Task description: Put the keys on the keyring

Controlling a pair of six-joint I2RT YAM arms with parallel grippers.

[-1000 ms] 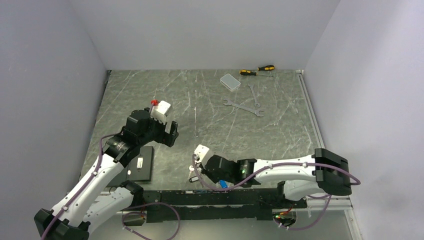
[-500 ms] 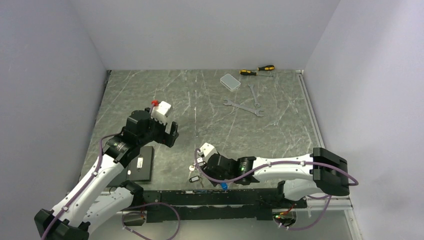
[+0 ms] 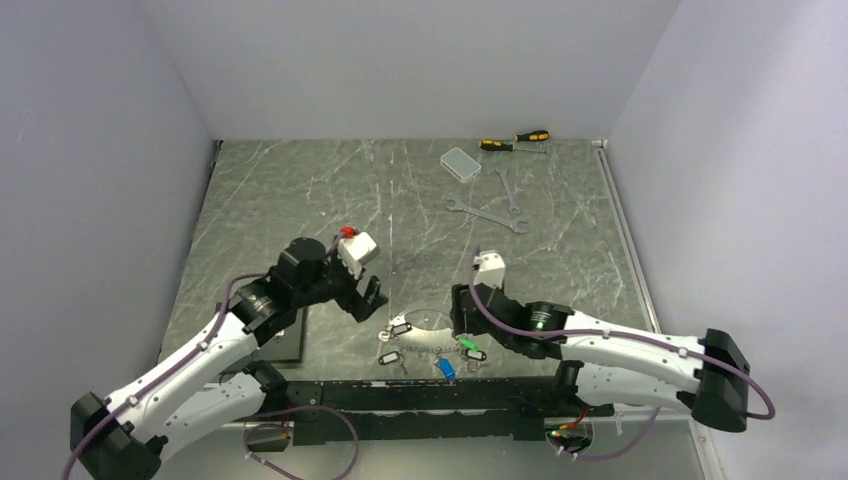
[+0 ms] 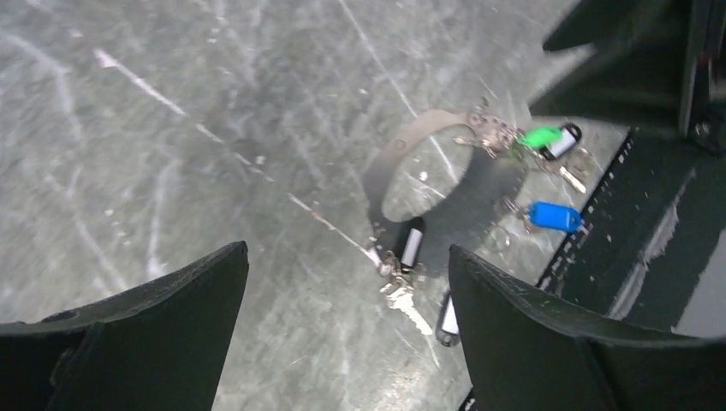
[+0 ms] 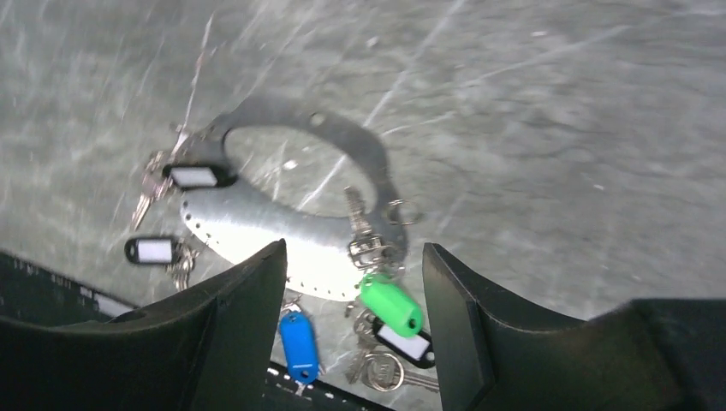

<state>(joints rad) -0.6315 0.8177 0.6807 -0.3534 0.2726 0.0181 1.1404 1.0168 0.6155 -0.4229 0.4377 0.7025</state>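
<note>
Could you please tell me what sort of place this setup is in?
Probably a robotics lab test cell, not a home or a shop: plain white walls box in a grey marbled table, with wrenches and screwdrivers laid by at its far edge.

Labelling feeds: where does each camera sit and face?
Top external: above and behind, looking down at the table; left arm and right arm show.
Left wrist: on the left gripper, facing the keyring; its fingers show.
Right wrist: on the right gripper, facing the keyring; its fingers show.
All share the keyring and green key.
</note>
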